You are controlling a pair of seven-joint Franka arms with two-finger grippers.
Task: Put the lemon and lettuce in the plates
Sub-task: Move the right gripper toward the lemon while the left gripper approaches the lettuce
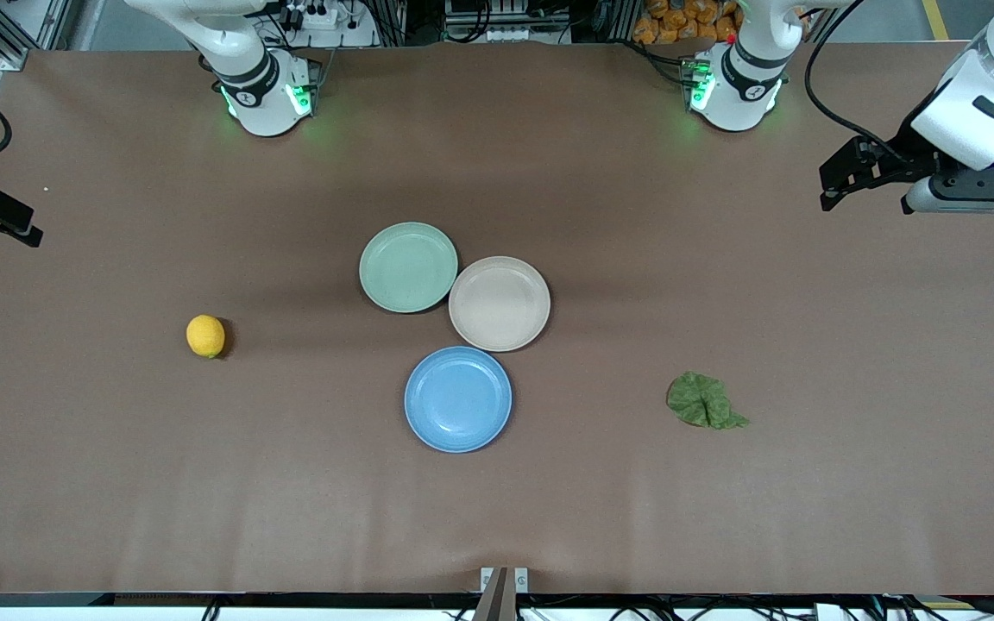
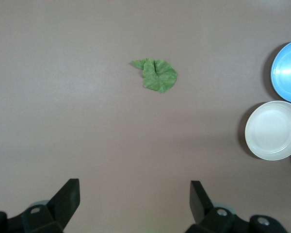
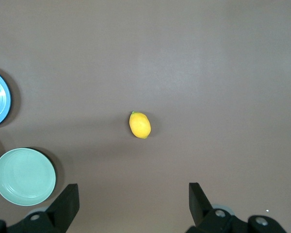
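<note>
Both grippers, left (image 2: 131,201) and right (image 3: 131,204), hang wide-jawed and empty; when picking, descend squarely over small yellow lemon (image 1: 205,335) (it rolls) and wrinkly green lettuce leaf (image 1: 704,401).

Mint-green plate (image 1: 408,266), brown table (image 1: 721,517)

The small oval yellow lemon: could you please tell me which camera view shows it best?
The right wrist view shows the small oval yellow lemon best: it lies central, unobstructed, with its greenish stem tip visible. The front view shows it smaller, toward the right arm's end of the table. The left wrist view lacks it.
</note>
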